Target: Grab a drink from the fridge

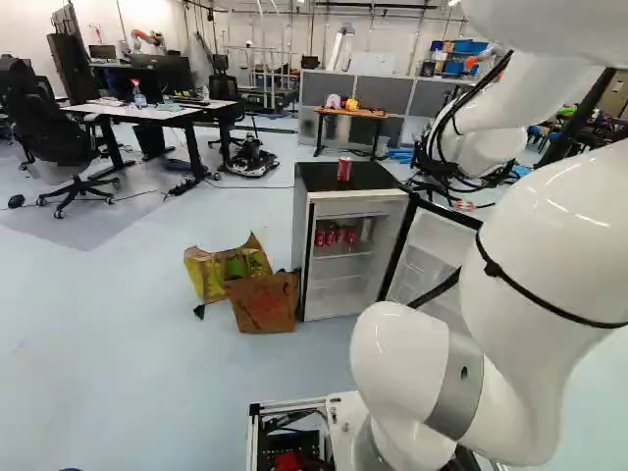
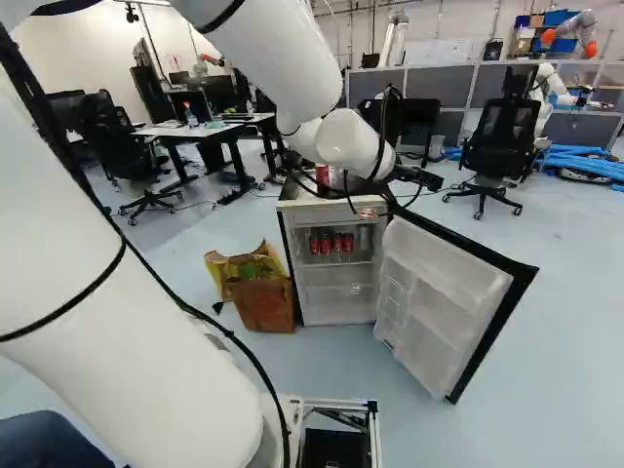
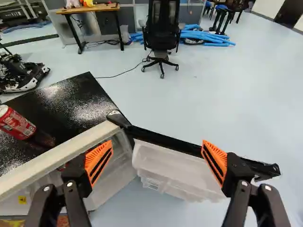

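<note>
Left base view, from left: a black office chair (image 1: 54, 128) stands by a white tabletop (image 1: 118, 110) carrying monitors and a spray bottle (image 1: 138, 96). On the floor, a yellow-green printed bag (image 1: 208, 275) and a brown paper bag (image 1: 263, 302) with reddish markings sit beside a small black-topped fridge (image 1: 301, 231). A single red can (image 1: 343, 169) stands upright on its top; a row of red cans (image 1: 331, 237) lines a shelf inside. The fridge door (image 1: 432, 245) hangs open, partly behind the white arm (image 1: 549, 226).

In the right base view, the arm reaches over the fridge, its black gripper (image 2: 417, 178) near the open door. Farther right are another office chair (image 2: 502, 141), blue tubing (image 2: 585, 161) and another robot (image 2: 553, 93).

In the wrist view, pale lettering marks the single can, standing on the fridge top beyond one orange-padded finger (image 3: 98, 162). A small yellow label (image 3: 22, 199) shows inside the fridge. The gripper is released and grasps nothing, its fingers spread wide: one above the fridge opening, the other over the outer part of the door, whose clear bins (image 3: 175, 172) show between them.
</note>
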You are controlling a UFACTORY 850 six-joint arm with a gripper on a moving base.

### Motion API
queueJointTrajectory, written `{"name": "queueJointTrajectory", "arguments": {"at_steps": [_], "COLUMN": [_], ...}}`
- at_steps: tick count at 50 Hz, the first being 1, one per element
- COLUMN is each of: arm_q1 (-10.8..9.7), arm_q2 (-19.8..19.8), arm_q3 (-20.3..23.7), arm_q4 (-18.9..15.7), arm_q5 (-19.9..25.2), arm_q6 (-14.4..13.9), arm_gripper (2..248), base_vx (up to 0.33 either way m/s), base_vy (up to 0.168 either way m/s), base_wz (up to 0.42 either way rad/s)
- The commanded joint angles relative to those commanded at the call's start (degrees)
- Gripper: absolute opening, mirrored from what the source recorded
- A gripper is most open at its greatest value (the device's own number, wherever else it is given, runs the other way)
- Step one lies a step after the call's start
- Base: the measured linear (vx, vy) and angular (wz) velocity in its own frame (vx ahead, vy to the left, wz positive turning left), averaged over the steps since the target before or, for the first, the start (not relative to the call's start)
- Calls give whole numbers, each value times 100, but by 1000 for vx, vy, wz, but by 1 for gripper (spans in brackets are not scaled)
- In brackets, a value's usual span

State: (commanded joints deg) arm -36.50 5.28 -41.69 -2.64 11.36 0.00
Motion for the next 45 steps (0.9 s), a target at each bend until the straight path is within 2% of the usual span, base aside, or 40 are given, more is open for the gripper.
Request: {"name": "queueJointTrajectory", "arguments": {"at_steps": [11,27,45], "arm_q1": [-166,-398,-572], "arm_q2": [-210,-528,-998], "arm_q3": [-203,-518,-1004], "arm_q4": [-79,-79,-79], "arm_q5": [-258,-402,-590], "arm_q6": [0,0,0], "arm_gripper": [247,247,247], "base_vx": [0,0,0], "base_vy": [0,0,0], "base_wz": [0,0,0]}}
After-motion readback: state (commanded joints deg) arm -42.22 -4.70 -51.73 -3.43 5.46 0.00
